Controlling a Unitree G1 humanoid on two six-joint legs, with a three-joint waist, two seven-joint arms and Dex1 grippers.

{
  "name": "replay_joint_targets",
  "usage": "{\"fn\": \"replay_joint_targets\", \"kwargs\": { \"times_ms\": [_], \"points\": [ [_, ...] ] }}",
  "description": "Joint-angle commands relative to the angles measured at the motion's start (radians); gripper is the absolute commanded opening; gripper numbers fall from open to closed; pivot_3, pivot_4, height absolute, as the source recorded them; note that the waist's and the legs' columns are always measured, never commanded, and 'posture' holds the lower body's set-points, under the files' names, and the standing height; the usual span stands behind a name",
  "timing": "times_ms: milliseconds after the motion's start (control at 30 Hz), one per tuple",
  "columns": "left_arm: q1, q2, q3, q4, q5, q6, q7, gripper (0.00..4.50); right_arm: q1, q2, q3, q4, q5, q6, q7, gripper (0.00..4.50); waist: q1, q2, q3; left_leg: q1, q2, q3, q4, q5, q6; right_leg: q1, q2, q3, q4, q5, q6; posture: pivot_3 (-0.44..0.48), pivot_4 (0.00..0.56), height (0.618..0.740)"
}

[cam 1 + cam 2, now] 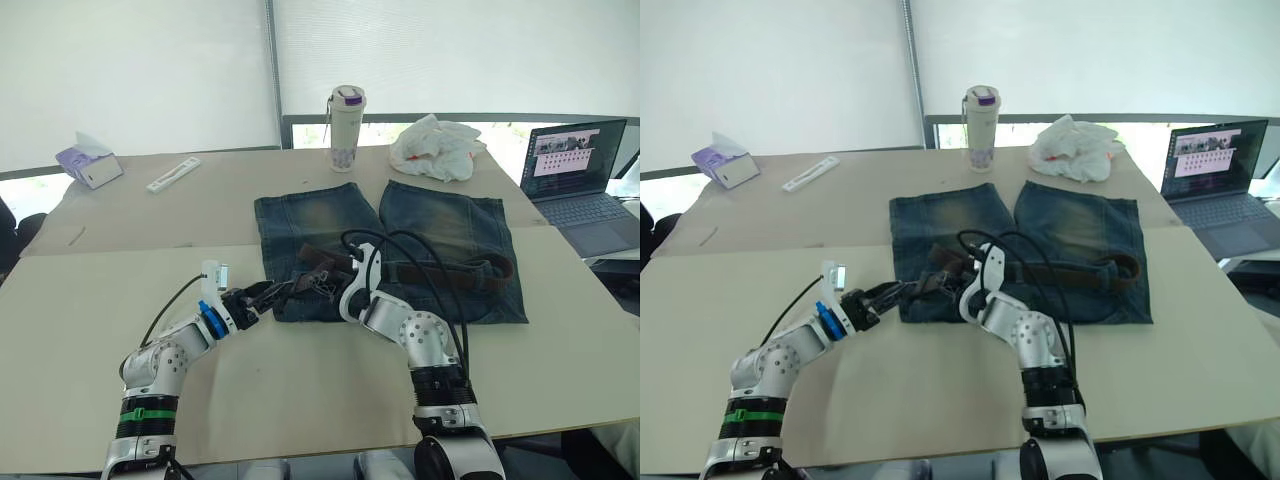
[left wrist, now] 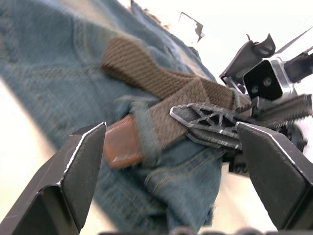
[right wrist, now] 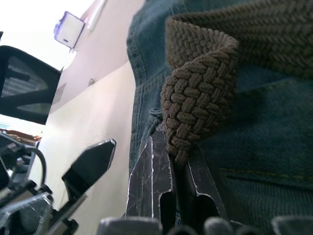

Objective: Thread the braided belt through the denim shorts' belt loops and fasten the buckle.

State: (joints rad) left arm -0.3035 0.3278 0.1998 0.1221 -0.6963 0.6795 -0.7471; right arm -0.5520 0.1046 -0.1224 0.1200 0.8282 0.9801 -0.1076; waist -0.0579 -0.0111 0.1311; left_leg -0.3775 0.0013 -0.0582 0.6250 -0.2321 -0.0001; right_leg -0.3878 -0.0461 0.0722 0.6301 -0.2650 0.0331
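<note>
Pinching a fold of the belt, the right gripper holds the strap along the shorts' waistband. Its leather tip pokes through a loop toward the left gripper, whose jaws stand spread around it, nearest for the pull.

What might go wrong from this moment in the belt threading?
The right hand pinches the belt at a bunched fold, so the strap may slip or buckle rather than feed. The belt's leather tip barely clears the loop and might back out. The open left hand could snag the shorts.
</note>
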Motion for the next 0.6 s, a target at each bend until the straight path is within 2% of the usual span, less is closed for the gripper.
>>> {"fn": "replay_joint_targets", "kwargs": {
  "times_ms": [33,200,367,467,600],
  "points": [
    [-0.003,0.005,0.016,-0.030,-0.011,-0.012,-0.003,4.45,-0.070,0.055,0.051,0.008,0.002,0.132,-0.021,0.00,0.000,0.000,0.000,0.000,0.000,0.000,0.000,0.000,0.000,0.000,0.000,0.000,0.000,0.000,0.000,0.000,0.150,0.740],
    [0.013,0.010,0.048,-0.002,-0.016,-0.003,0.014,4.45,-0.080,0.119,-0.043,0.078,0.029,0.030,-0.044,0.00,-0.008,0.000,-0.001,0.001,0.001,0.000,-0.001,0.000,0.000,0.000,0.002,0.000,0.000,0.000,0.000,0.000,0.150,0.740],
    [0.016,0.002,0.069,0.016,-0.033,0.009,0.028,4.45,-0.084,0.165,-0.154,0.142,0.197,-0.041,-0.023,0.00,-0.006,-0.001,-0.004,0.003,0.001,0.001,0.000,0.000,0.000,0.003,0.001,0.000,0.000,0.000,0.000,0.000,0.150,0.740],
    [-0.001,-0.017,0.090,0.025,-0.058,0.025,0.044,4.45,-0.087,0.163,-0.163,0.149,0.284,-0.032,0.001,0.00,-0.006,-0.001,-0.004,0.003,0.000,0.001,0.000,0.000,0.000,0.002,0.001,0.000,0.000,0.000,0.000,0.000,0.150,0.740],
    [-0.015,-0.039,0.085,0.003,-0.096,0.070,0.049,4.45,-0.096,0.141,-0.115,0.162,0.276,-0.020,0.006,0.00,-0.010,-0.001,-0.004,0.000,0.001,0.001,0.000,0.000,0.000,0.000,0.002,0.000,0.000,0.000,0.000,0.000,0.150,0.740]
  ]
}}
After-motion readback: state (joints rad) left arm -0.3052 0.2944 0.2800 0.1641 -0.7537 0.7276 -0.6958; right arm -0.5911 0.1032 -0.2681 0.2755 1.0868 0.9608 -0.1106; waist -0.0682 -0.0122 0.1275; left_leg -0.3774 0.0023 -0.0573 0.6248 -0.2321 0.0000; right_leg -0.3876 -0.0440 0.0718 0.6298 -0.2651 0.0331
